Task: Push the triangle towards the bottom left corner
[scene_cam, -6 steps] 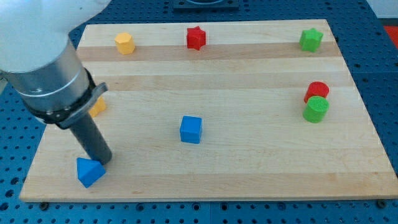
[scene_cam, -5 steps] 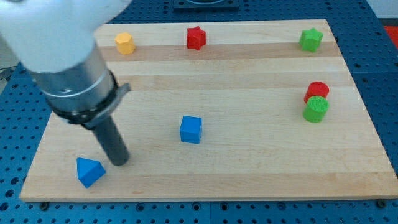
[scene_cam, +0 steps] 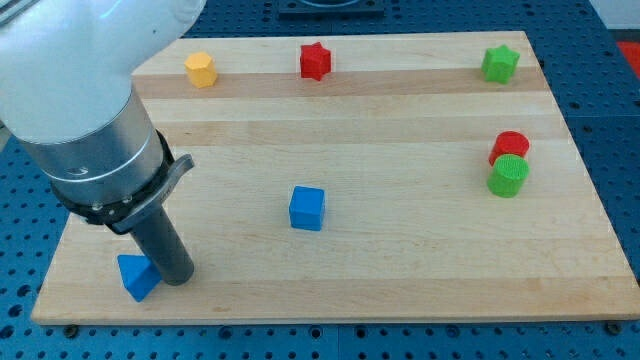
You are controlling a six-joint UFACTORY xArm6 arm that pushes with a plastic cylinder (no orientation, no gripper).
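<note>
Camera view shows my tip (scene_cam: 178, 279), a gripperless end effector, touching the blue triangle (scene_cam: 137, 276) near the tabletop (scene_cam: 400, 270) bottom-left corner, little pushing left.

Seven blocks are in sight on the desk (scene_cam: 400, 290). Two are blue: a triangle (scene_cam: 136, 277) and a cube (scene_cam: 307, 208). Two are red: a star (scene_cam: 315, 60) and a cylinder (scene_cam: 511, 144). Two are green: a star (scene_cam: 500, 64) and a cylinder (scene_cam: 508, 176). One is a yellow hexagon (scene_cam: 200, 69).

This is a robotics lab bench: a pale wooden board (scene_cam: 350, 130) lies on a blue perforated table (scene_cam: 615, 150), small coloured test blocks sit scattered on it, and a large white-and-grey robot arm (scene_cam: 85, 110) looms over it.
</note>
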